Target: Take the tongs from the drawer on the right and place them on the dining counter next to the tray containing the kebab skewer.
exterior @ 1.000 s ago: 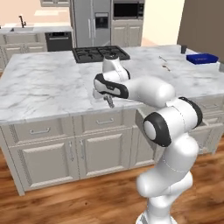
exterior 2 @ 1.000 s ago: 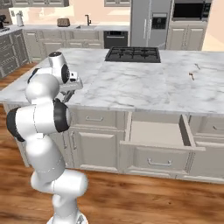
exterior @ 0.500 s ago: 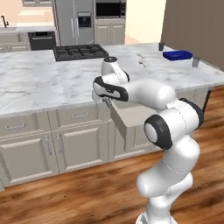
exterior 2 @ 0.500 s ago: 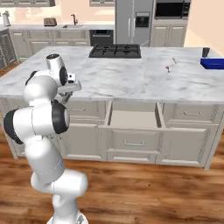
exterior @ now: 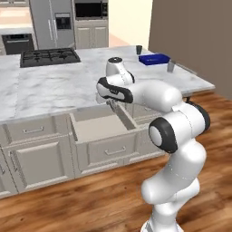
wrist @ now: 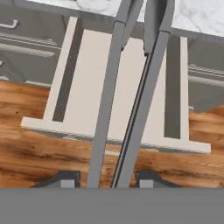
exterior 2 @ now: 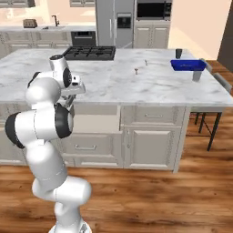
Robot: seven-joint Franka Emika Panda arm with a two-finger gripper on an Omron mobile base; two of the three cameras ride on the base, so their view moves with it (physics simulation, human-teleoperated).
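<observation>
End effector: my end effector (wrist: 105,179) is clamped on the tongs (wrist: 131,87); its two dark tips sit at 6 o'clock in the hand view, one either side of the tongs' arms. In the left base view it (exterior: 112,105) hangs below my wrist, over the back of the open drawer.

Tongs: held between my tips; the two grey arms run from 6 o'clock up to 12 o'clock in the hand view, with the broader ends at the top. They are in the air above the drawer, not lying in it and not on the counter.

Drawer: the drawer (exterior: 100,127) stands pulled out under the counter edge, its pale inside bare; in the hand view it (wrist: 92,78) lies straight under the tongs, its front toward 6 o'clock, over the wooden floor (wrist: 26,153).

Counter: the white marble counter (exterior 2: 150,86) stretches away from me; in the left base view its edge (exterior: 50,106) runs just above the drawer.

Tray: the blue tray (exterior 2: 187,65) sits at the far right end of the counter, at about 2 o'clock from my end effector in the right base view, well apart from it. In the left base view it (exterior: 154,59) is at 1 o'clock.

Skewer: too small for me to make out on the tray.

Stove: the black stove (exterior: 50,56) is set into the counter at 11 o'clock in the left base view.
</observation>
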